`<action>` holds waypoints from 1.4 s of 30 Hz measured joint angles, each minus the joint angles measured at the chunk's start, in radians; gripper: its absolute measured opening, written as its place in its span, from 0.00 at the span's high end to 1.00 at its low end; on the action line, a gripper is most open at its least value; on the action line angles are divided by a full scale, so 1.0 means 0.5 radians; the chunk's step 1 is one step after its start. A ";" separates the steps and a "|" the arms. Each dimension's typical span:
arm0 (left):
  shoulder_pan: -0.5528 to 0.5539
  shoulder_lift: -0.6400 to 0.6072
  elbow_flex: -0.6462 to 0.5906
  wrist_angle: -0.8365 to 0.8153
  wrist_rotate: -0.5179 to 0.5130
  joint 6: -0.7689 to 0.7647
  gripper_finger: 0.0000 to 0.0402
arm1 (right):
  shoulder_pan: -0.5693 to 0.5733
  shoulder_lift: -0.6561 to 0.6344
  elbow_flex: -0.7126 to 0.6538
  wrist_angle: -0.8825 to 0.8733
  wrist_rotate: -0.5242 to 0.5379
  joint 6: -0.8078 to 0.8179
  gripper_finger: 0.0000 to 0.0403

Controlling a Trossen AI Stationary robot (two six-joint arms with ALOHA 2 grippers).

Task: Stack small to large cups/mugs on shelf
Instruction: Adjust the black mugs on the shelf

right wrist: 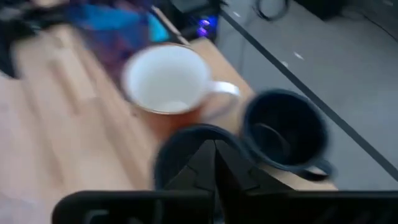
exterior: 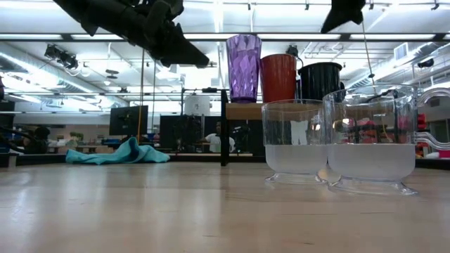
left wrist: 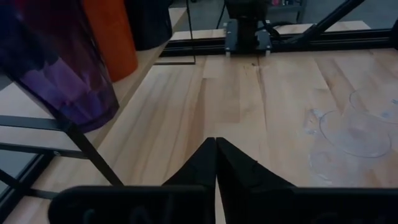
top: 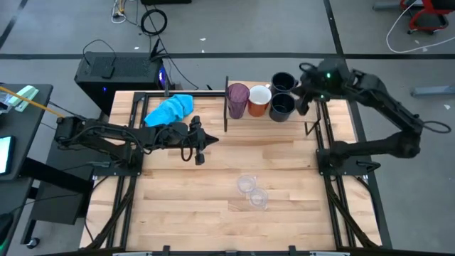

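High view has the big plank table with a crumpled blue cloth near its back edge, beside the left gripper, which is clenched on nothing over bare wood. On the shelf sit the purple tumbler, orange mug and two black mugs, with the empty right gripper pinched closed just beside them. Two small clear cups stand touching out front on the table, well apart from the shelf.

bare table lies open from 6 round to 9 o'clock. two clear cups block 5 o'clock, the shelf and its mugs 1 o'clock, blue cloth 11 o'clock.
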 joint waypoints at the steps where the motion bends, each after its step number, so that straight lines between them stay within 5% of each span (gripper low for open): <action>1: 0.000 0.000 0.000 0.003 0.000 0.000 0.95 | -0.070 0.022 0.024 -0.027 -0.006 -0.028 0.96; 11: -0.007 0.000 0.000 0.023 -0.001 -0.016 0.93 | -0.535 0.282 0.156 -0.103 -0.310 -0.200 0.99; 17: -0.007 0.000 0.000 -0.026 -0.001 -0.027 0.96 | -0.705 0.503 0.354 -0.190 -0.321 -0.267 0.98; 26: -0.006 0.001 0.000 -0.084 -0.002 0.159 0.94 | -0.922 0.715 0.624 -0.259 -0.396 -0.352 0.98; 42: -0.004 0.001 0.000 -0.117 -0.048 0.314 0.94 | -1.119 0.876 0.639 -0.271 -0.433 -0.514 0.98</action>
